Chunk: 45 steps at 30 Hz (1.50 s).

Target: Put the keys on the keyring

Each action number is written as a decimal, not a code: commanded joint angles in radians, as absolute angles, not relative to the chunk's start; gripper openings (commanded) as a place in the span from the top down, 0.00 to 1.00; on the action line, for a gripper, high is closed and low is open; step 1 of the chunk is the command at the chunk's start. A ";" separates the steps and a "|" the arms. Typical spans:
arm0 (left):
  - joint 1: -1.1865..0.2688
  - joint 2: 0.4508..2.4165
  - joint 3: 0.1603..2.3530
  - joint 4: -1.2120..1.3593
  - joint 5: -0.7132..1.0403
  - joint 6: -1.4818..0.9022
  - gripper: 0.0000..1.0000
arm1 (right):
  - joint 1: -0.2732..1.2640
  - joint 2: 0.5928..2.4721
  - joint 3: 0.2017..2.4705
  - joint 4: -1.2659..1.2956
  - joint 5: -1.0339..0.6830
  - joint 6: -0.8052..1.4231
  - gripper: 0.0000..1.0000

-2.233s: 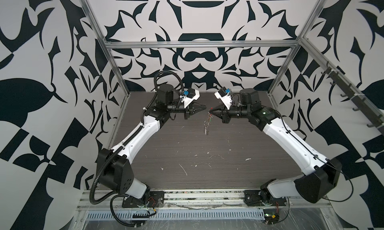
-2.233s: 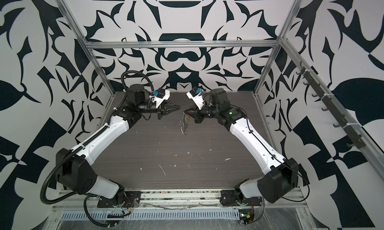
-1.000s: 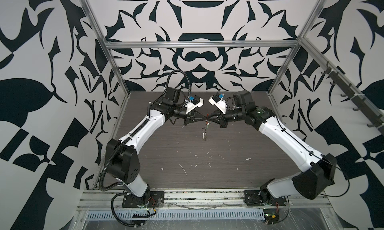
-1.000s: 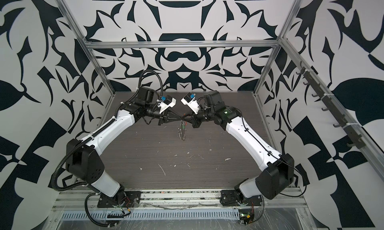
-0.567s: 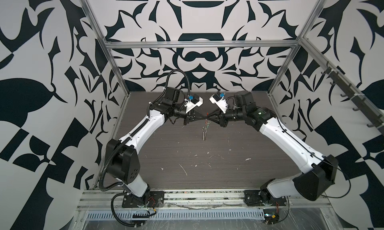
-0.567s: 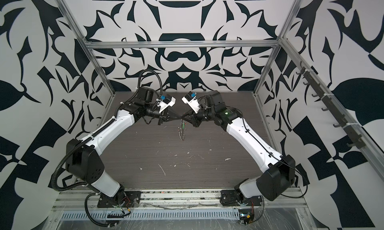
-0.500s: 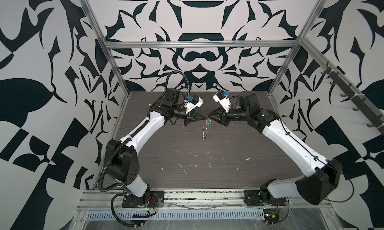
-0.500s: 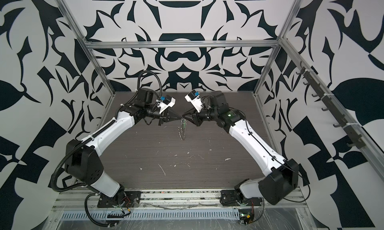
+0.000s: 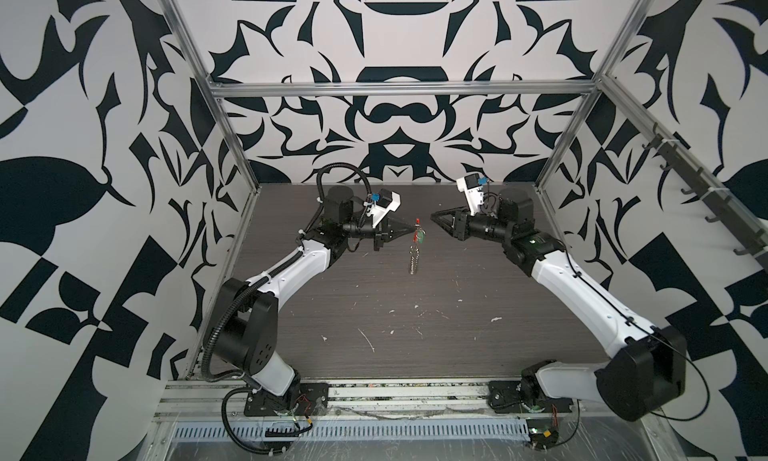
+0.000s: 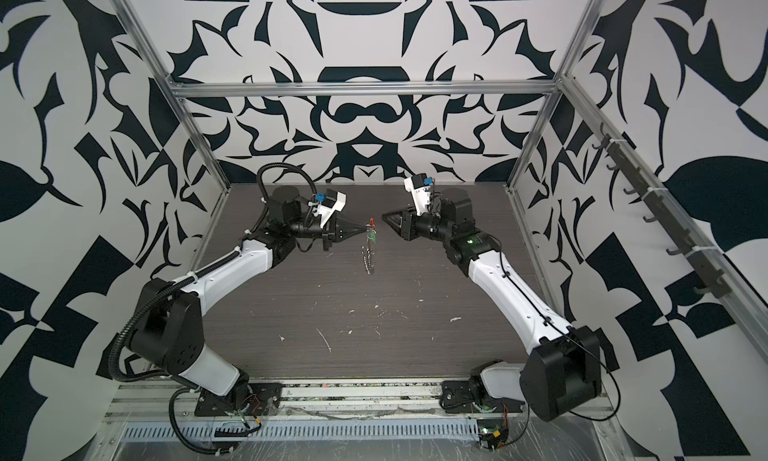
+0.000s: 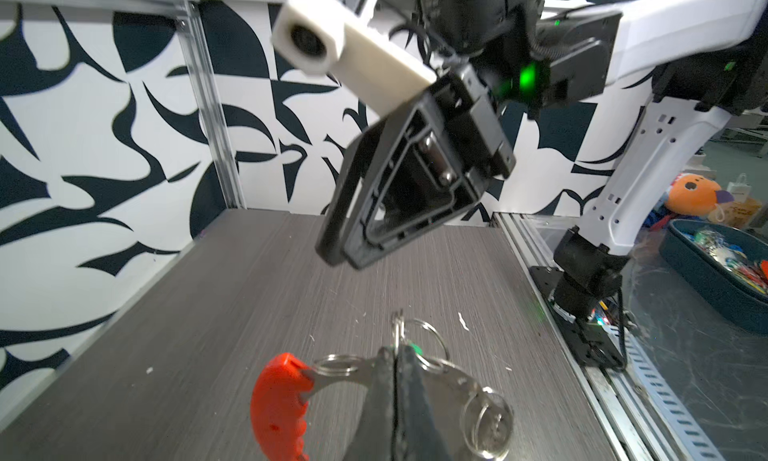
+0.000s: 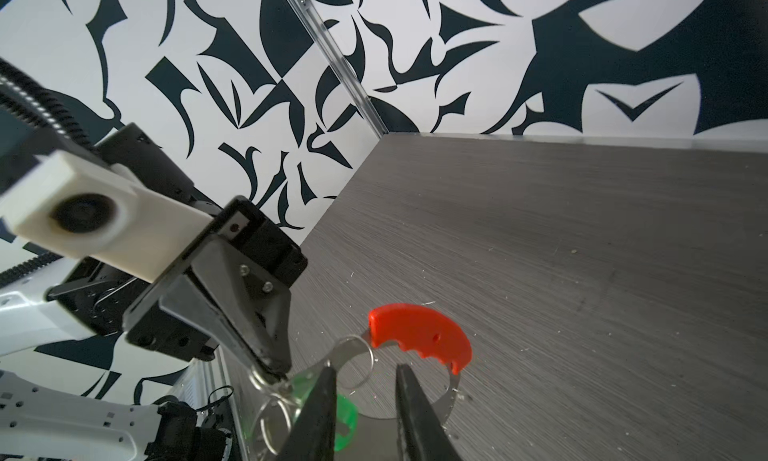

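Observation:
My left gripper (image 9: 414, 229) (image 10: 366, 229) is shut on the metal band of the keyring (image 9: 414, 255) and holds it above the dark table (image 9: 415, 334). The red-orange segment (image 11: 278, 400) (image 12: 419, 334) sticks up beside the shut jaws, and a string of silver rings hangs down. The keys, a green tag (image 9: 421, 238) (image 12: 345, 413), hang at the loop just under the left fingertips; I cannot tell how its small ring sits on the loop. My right gripper (image 9: 434, 216) (image 12: 361, 371) is open and empty, a short way to the right of the keyring.
Small white scraps (image 9: 368, 340) lie on the table's near half. Aluminium frame posts (image 9: 232, 147) stand at the back corners. A rail of hooks (image 9: 706, 197) runs along the right wall. Outside the cell is a blue bin (image 11: 715, 272).
My right gripper has opened, let go of the keyring and drawn back to the right. The left gripper still holds the keyring, which now hangs from it alone.

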<state>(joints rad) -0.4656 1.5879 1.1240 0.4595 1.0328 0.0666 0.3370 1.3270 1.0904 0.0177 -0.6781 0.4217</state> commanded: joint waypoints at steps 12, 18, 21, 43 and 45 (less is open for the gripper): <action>-0.490 1.638 1.104 0.790 0.932 -0.131 1.00 | 0.372 1.307 1.134 0.118 -0.540 0.596 0.72; -0.531 1.653 1.092 0.814 0.816 -0.101 1.00 | 0.445 1.330 1.200 0.026 -0.395 0.599 0.72; -0.541 1.670 1.090 0.843 0.804 -0.106 1.00 | 0.462 1.336 1.227 -0.005 -0.344 0.591 0.72; -0.580 1.731 1.025 1.192 0.570 -0.239 1.00 | 0.528 1.378 1.185 0.000 -0.233 0.626 0.72; -0.583 1.742 1.024 1.227 0.569 -0.256 1.00 | 0.528 1.371 1.178 0.020 -0.225 0.631 0.72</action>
